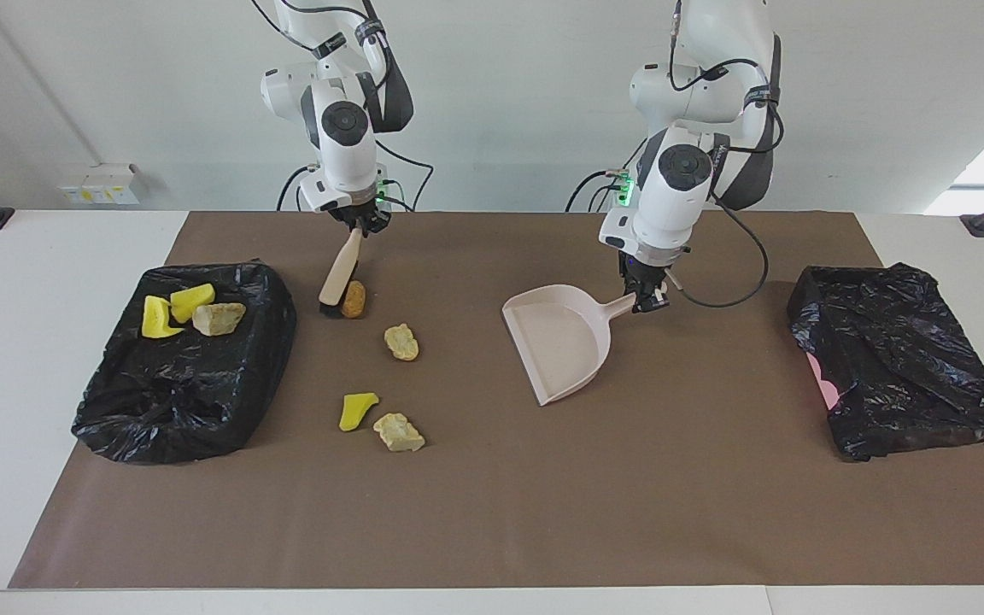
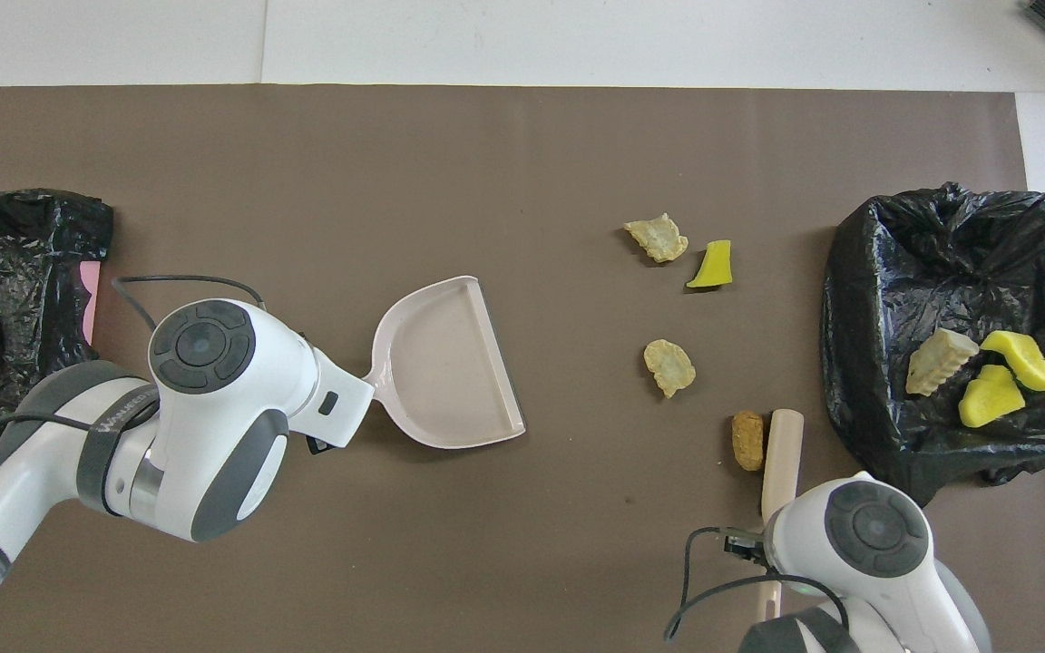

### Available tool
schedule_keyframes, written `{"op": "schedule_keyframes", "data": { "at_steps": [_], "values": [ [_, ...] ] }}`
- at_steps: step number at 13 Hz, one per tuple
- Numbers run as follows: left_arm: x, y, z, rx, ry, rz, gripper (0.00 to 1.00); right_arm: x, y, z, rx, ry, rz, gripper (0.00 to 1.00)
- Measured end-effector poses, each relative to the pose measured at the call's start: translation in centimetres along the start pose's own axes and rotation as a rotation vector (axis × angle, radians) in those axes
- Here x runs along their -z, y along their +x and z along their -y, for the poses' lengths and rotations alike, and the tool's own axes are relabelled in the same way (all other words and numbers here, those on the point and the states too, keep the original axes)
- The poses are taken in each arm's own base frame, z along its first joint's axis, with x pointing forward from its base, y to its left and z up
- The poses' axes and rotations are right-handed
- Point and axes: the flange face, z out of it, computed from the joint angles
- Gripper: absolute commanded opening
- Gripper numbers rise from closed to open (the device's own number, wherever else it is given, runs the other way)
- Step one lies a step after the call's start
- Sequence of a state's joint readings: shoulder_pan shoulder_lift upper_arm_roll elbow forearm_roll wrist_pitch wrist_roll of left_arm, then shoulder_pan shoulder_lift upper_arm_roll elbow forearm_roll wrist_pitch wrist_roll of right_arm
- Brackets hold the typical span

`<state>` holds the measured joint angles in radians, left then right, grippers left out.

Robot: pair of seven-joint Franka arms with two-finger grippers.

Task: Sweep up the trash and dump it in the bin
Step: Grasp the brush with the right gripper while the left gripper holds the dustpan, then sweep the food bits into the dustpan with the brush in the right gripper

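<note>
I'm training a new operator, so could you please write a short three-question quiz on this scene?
1. True or false: the dustpan holds trash.
2. How many lumps lie on the mat outside the bags?
3. The brush touches: A) the brown sponge B) a yellow wedge C) the dustpan.

Key: 1 false; it is empty, held by the left gripper. 2 four. 3 A; the right gripper holds the brush.
</note>
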<state>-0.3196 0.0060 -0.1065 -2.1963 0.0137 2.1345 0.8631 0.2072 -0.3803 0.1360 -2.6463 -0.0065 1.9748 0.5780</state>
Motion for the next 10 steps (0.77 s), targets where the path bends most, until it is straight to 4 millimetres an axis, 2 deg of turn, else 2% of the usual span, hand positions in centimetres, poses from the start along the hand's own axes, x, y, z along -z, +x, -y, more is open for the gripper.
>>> {"op": "schedule_keyframes", "data": {
  "at_steps": [2, 5, 8, 10],
  "values": [
    [-0.3, 0.0, -0.1, 0.001, 0.005, -0.004, 0.0, 0.5, 1.5, 1.8, 0.034, 0.0, 0.011, 0.0],
    [-1.2, 0.0, -0.4, 0.015, 0.021, -0.018, 0.0, 2.2, 4.2, 5.7, 0.088, 0.005, 0.019, 0.0],
    [-1.5, 0.1, -0.6, 0.039, 0.019, -0.017, 0.0, 3.3, 7.3, 8.4, 0.114, 0.023, 0.018, 0.0],
    [-1.4, 0.1, -0.7, 0.043, 0.019, -0.018, 0.0, 4.8, 8.6, 11.9, 0.166, 0.04, -0.005, 0.0]
  ]
}}
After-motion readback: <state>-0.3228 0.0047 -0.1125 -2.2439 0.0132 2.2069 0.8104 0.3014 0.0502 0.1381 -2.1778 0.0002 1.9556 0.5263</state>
